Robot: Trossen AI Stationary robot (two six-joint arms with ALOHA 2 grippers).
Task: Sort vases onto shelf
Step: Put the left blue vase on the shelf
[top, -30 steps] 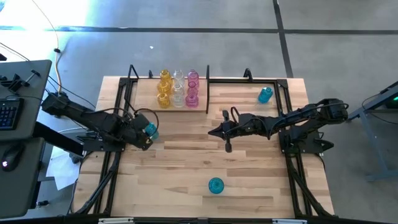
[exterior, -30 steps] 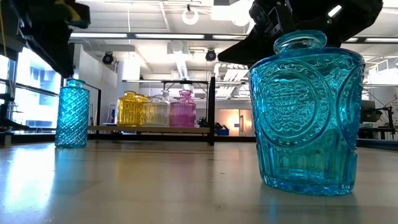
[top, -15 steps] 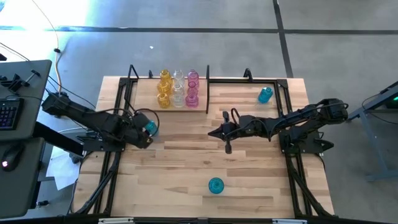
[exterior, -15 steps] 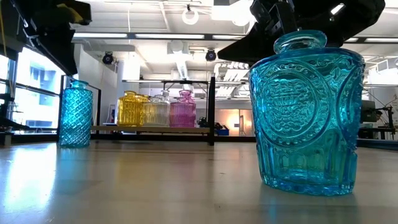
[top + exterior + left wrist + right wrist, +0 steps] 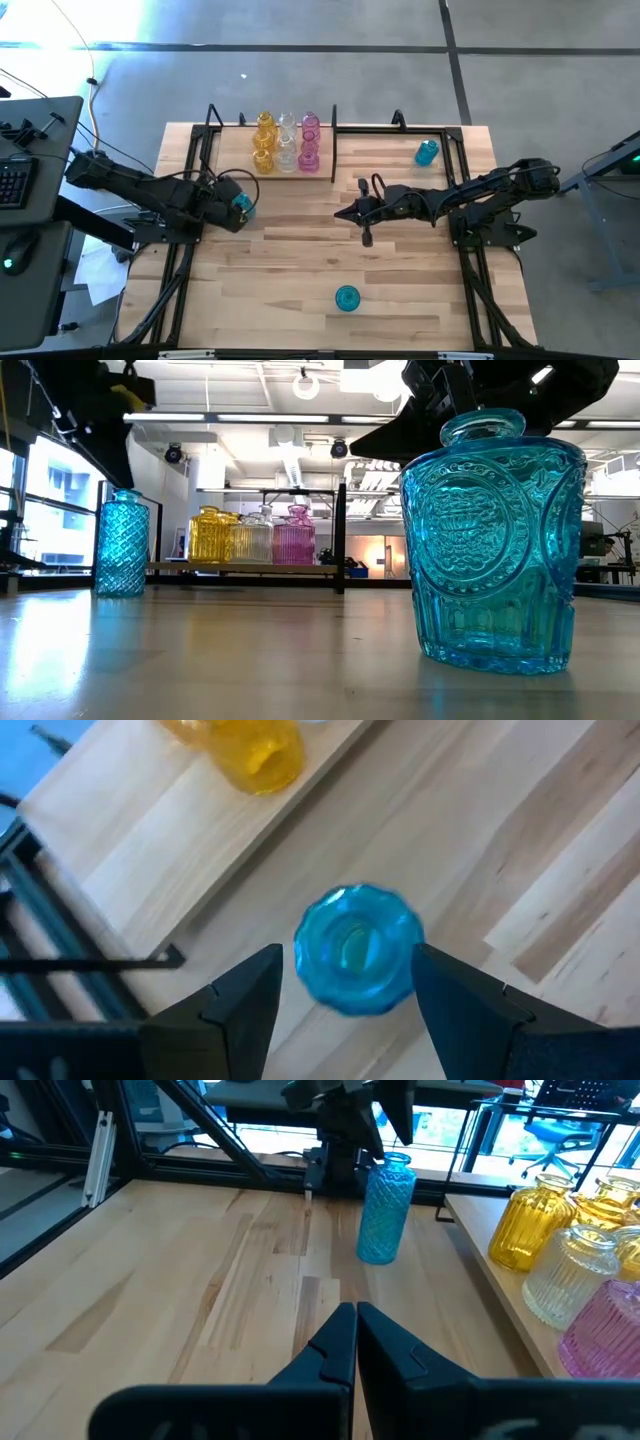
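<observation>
Since a second ago the left tool (image 5: pixel 238 207) has shifted a little toward the back of the bench (image 5: pixel 300 270), and the teal vase (image 5: pixel 241 203) below it has ended up slightly nearer the shelf (image 5: pixel 272 168), standing upright on the bench. In the left wrist view the tool's two dark fingers (image 5: pixel 245 995) stand spread on either side of the vase's round mouth (image 5: pixel 358 948), with wood showing between each finger and the glass, so the tool is open around the vase and not pinching it. The vase stands just beside the shelf's front edge, near a yellow vase (image 5: pixel 240 748) on the board. On the shelf, yellow, clear (image 5: pixel 286 141) and pink vases (image 5: pixel 309 141) stand in close rows at the back of the bench. The right tool (image 5: pixel 345 213) hangs over the middle of the bench with its fingers (image 5: pixel 335 1342) pressed together, empty. A second teal vase (image 5: pixel 427 152) stands near the back right corner, and a third teal vase (image 5: pixel 347 298), squat and patterned, stands near the front edge, well apart from both arms.
</observation>
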